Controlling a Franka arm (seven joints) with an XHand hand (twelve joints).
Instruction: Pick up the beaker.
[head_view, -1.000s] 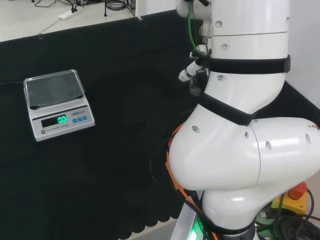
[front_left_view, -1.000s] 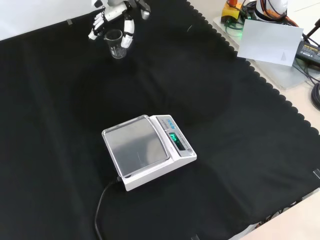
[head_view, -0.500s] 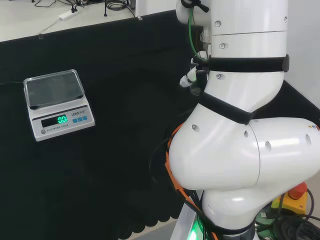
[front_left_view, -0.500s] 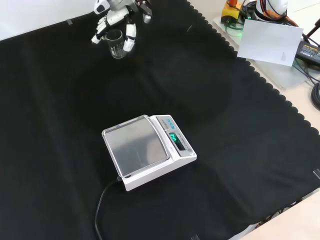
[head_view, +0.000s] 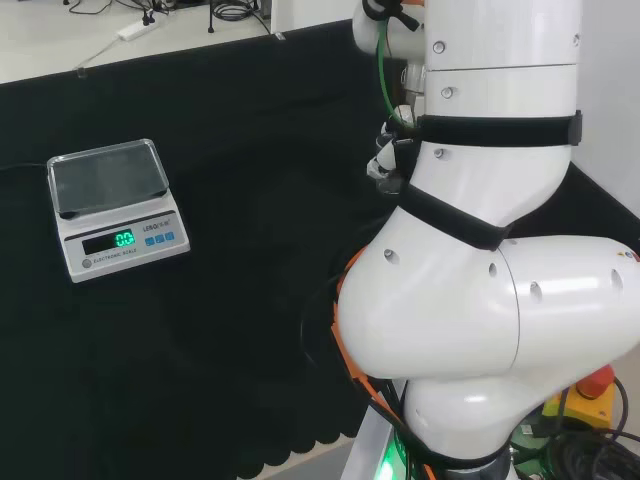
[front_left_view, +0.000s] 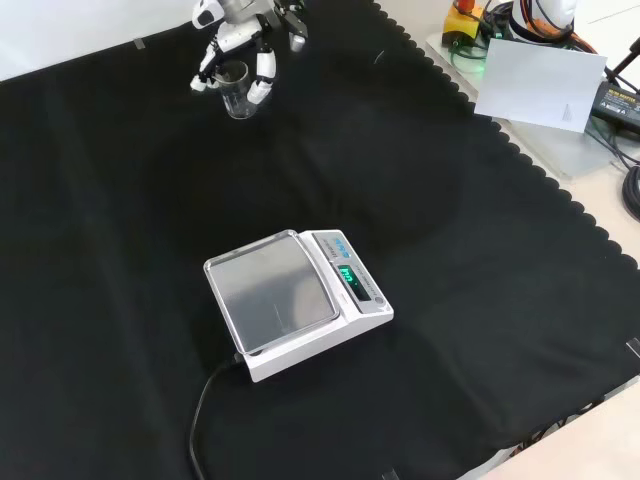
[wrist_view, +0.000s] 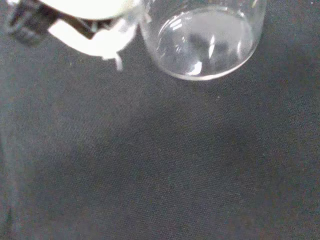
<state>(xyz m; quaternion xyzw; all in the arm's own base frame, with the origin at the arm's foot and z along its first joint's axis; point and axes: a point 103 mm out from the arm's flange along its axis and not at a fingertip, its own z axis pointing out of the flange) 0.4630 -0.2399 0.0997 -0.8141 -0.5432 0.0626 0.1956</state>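
Curling around the beaker (front_left_view: 237, 90) at eleven o'clock in the front view, the hand (front_left_view: 243, 45) has fingers on both sides; lifting remains undone, judging by the wrist view.

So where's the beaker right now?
In the front view the beaker stands on the black cloth near the top left, between the fingers of the robot hand, well beyond the scale.

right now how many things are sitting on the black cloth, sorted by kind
Clear glass beaker: 1, standing upright, with the hand closing round it.
Digital scale: 1, in the middle of the cloth.
Total: 2
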